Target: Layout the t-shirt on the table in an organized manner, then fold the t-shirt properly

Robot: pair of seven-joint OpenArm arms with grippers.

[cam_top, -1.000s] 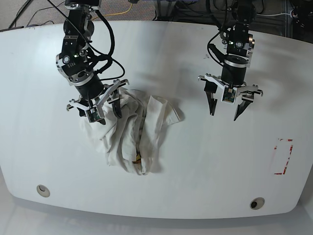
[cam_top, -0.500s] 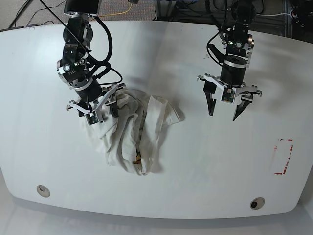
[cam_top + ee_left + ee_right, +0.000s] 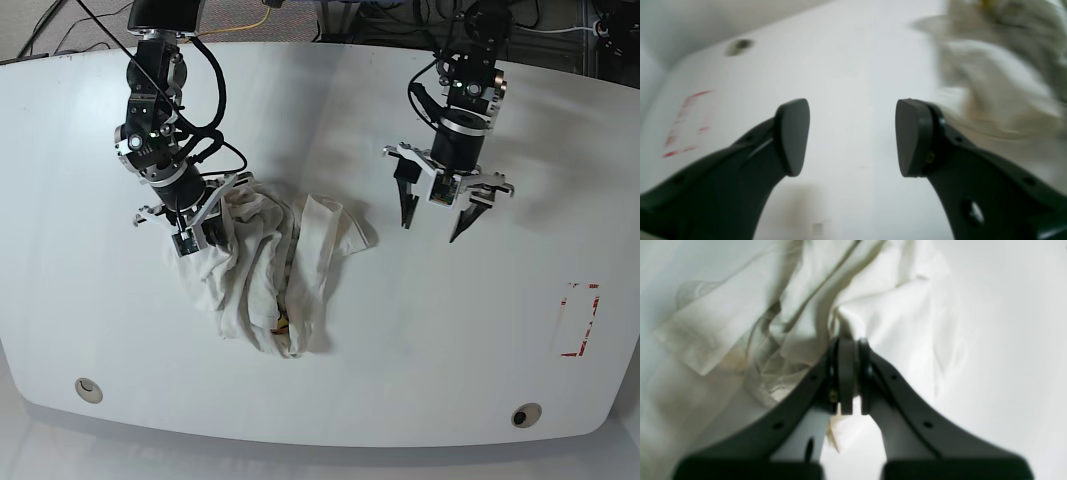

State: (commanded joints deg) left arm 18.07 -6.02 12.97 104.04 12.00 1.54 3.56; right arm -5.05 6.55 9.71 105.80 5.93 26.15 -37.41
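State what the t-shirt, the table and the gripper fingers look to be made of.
T-shirt: soft thin woven or knit cloth, likely cotton; it creases and bunches. Table: hard, smooth glossy white top, perhaps laminate; it shows reflections. Left gripper's fingers: matte black, probably moulded plastic.

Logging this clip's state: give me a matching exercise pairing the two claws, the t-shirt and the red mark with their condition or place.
Column one:
1. left claw
2. right claw
3. t-shirt
4. red rectangle mark

Column two:
A. crumpled in a heap
B. shut on cloth
C. open over bare table
D. near the table's edge, away from the cloth

Pairs: 1-C, 2-B, 3-A, 4-D
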